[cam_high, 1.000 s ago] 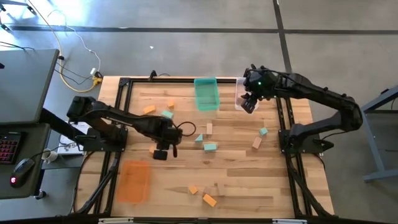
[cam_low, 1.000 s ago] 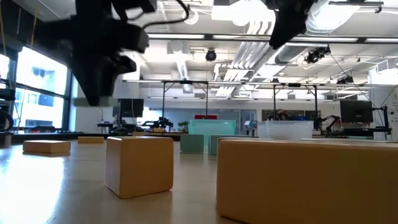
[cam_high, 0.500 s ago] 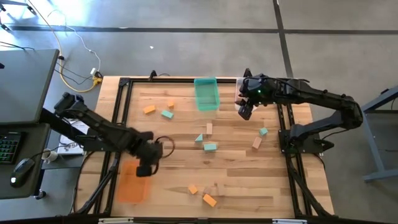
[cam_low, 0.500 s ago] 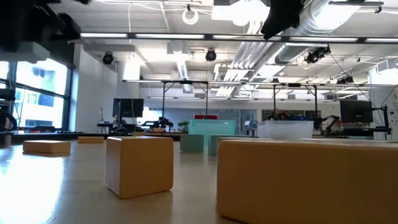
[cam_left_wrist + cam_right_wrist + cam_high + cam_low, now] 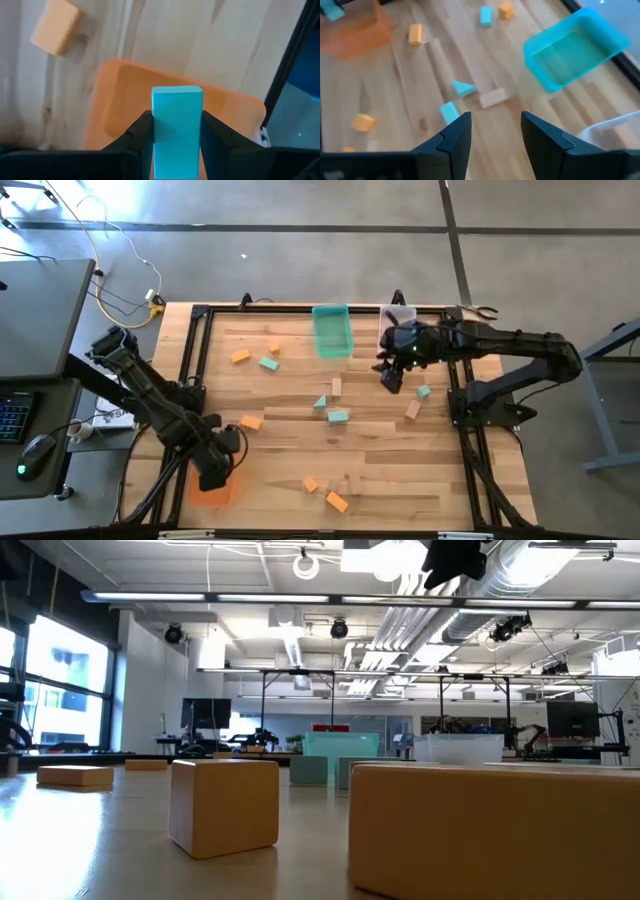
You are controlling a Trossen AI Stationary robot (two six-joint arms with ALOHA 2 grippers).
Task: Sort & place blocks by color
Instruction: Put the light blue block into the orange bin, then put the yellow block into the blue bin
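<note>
1. The left pincer (image 5: 213,475) hangs over the orange bin (image 5: 212,488) at the near-left corner of the worktop (image 5: 380,470), its fingers (image 5: 137,137) clamped on a teal block (image 5: 177,131) that stands upright between them above the bin.
2. An orange block (image 5: 250,422) lies on the wood just beside that bin, toward the middle of the worktop.
3. The right pincer (image 5: 391,376) hovers over the far-right part of the worktop, near the clear bin (image 5: 398,315); its fingers (image 5: 452,137) stand apart with nothing between them.
4. The teal bin (image 5: 333,331) sits at the far edge, left of the clear one.
5. Loose blocks are scattered about: two orange ones (image 5: 240,356) and a teal one (image 5: 268,363) at far left, a tan bar (image 5: 336,387), a teal wedge (image 5: 320,402) and a teal bar (image 5: 338,416) near the centre, a small teal block (image 5: 424,391) and a tan one (image 5: 413,410) on the right, and two orange ones (image 5: 337,501) by the near edge.
6. In the low view, tan blocks (image 5: 224,805) stand close to the lens.
</note>
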